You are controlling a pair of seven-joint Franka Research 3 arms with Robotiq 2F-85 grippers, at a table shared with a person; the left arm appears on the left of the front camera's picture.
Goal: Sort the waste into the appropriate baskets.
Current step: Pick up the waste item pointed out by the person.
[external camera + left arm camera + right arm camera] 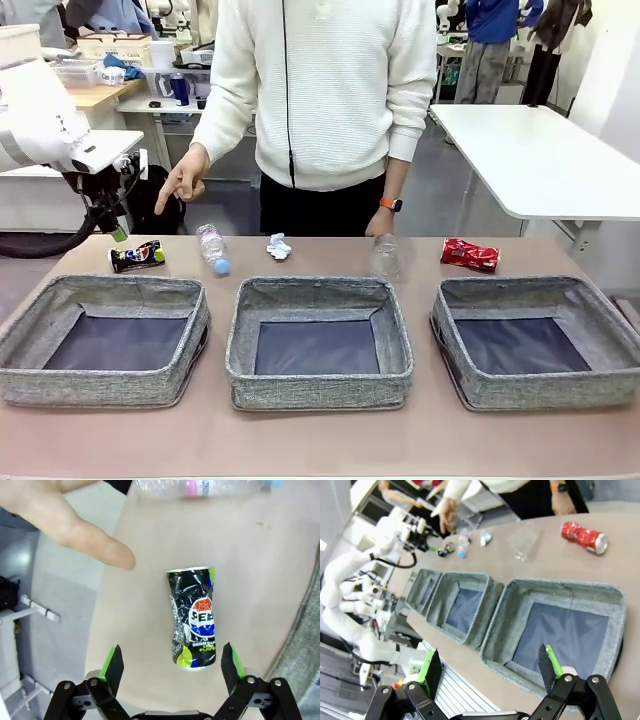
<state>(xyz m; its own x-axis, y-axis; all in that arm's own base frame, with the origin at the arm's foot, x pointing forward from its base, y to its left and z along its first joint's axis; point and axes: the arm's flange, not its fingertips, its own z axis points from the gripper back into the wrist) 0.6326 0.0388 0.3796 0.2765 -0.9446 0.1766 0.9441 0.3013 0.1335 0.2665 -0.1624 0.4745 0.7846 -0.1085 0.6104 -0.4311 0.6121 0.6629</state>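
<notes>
Crushed dark can [192, 620] lies flat on table [320, 450] below left gripper [171, 652], near end framed between spread fingers [114, 662], untouched. Left claw wide open, holding nothing. Person's hand [65, 520] points down just beyond can, off to one side. Clear plastic bottle [200, 487] farther ahead of claw. Right gripper [490, 655] wide open, holding nothing, hovering high beside nearest basket [520, 607]; crushed red can [582, 535] and clear plastic cup [525, 540] on table beyond it.

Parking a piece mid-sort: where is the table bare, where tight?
Bare: the near table strip alongside the left basket, middle basket and right basket, and their floors; the gap between paper wad and clear plastic cup. Crowded: far left, around crushed dark can, bottle, person's hand and left tool.
</notes>
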